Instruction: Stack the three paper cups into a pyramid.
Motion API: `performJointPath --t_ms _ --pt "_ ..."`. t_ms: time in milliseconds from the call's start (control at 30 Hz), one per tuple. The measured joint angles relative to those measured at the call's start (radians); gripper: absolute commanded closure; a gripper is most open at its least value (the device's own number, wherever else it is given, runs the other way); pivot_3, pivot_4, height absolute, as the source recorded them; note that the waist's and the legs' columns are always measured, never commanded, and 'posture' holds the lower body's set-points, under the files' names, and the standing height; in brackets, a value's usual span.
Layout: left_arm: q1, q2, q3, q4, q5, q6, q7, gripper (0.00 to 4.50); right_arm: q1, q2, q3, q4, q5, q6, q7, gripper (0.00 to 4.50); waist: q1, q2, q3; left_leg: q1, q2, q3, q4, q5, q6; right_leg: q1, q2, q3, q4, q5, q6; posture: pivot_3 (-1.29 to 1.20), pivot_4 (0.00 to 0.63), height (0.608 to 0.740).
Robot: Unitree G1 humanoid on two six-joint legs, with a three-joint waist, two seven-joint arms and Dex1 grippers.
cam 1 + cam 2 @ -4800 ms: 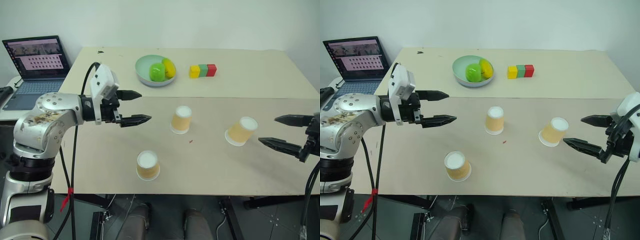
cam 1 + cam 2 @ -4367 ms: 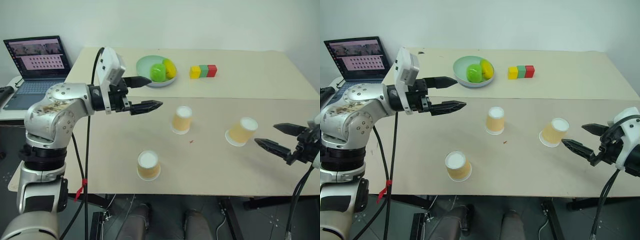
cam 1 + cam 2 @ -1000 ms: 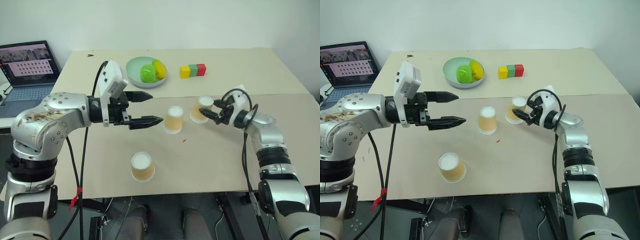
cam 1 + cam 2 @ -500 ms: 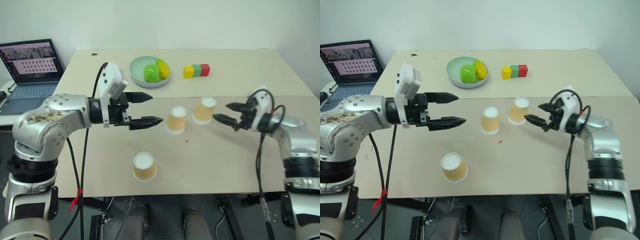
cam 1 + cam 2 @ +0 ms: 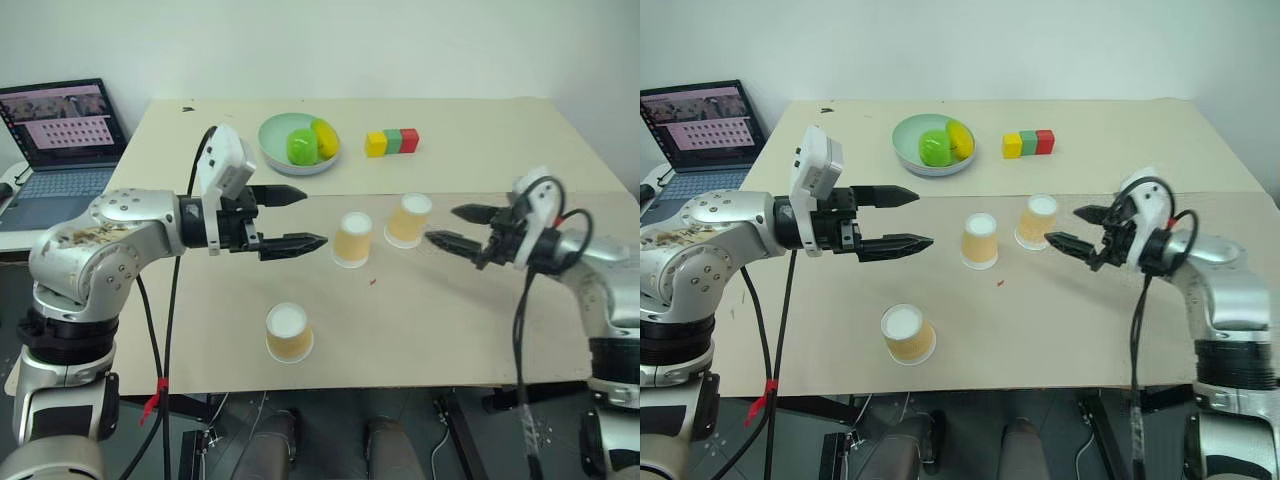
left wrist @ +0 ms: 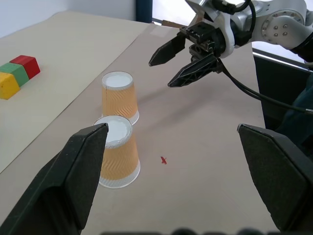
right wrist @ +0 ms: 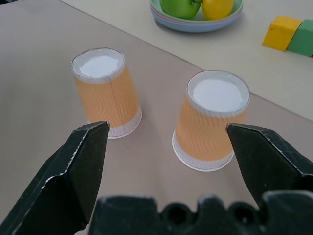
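Table (image 5: pixel 480 330): beige top against a white wall, carries everything; laptop (image 5: pixel 60 130) off to robot's left, not part of the job.
Left arm: hangs over the table's left half, left pincer (image 5: pixel 290 218) pointing right toward the cups, fingers spread wide, nothing in it. Prob waiting its turn, judged.
Right arm: right pincer (image 5: pixel 1077 228) just right of the pair, fingers apart, empty, not touching any cup.
Bowl (image 5: pixel 272 150): pale green, w/ green and yellow fruit, far side, well apart from cups.
Blocks (image 5: pixel 392 142): yellow-green-red row, far side, untouched.
Base pair: middle cup (image 5: pixel 352 239) and right cup (image 5: pixel 407 220) upside down, white bases up, close side by side w/ small gap. Looks like the bottom row, so flat bases can carry a third.
Third cup (image 5: pixel 287 333): upside down, alone near front edge, well apart from pair.
Pyramid: not built yet; top cup missing.
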Motion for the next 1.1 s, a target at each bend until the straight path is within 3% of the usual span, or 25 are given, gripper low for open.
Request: performJointPath --t_ms 233,467,933,1100 --pt "0.011 0.015 0.002 -0.007 -0.001 0.002 -0.004 0.00 -0.004 -0.029 0.044 -0.139 0.044 0.059 0.058 0.03 0.005 0.000 0.000 -0.001 0.000 0.000 -0.001 0.000 0.000 -0.001 0.000 0.000 0.000 0.000 0.000 0.00 0.150 0.740" --pt "0.154 0.049 -0.016 -0.002 0.077 -0.068 -0.022 0.00 0.032 -0.136 0.043 -0.363 0.159 0.165 0.120 0.03 0.014 0.000 0.000 -0.001 0.001 0.000 0.000 -0.001 0.000 -0.001 0.000 0.000 -0.001 0.000 0.000 0.00 0.150 0.740" --pt "0.182 -0.166 -0.111 0.156 0.280 -0.297 0.057 0.00 0.036 -0.161 0.026 -0.383 0.172 0.184 0.058 0.03 0.025 0.000 0.000 -0.003 0.000 0.000 0.000 -0.001 0.000 -0.001 -0.001 -0.001 -0.003 0.000 0.000 0.00 0.150 0.740" --pt "0.169 -0.202 -0.148 0.188 0.335 -0.347 0.059 0.00 0.041 -0.165 0.006 -0.388 0.172 0.184 0.042 0.03 0.025 0.000 0.000 -0.002 0.000 0.000 0.000 -0.001 0.001 -0.001 -0.001 -0.001 -0.003 0.000 0.000 0.00 0.150 0.740"
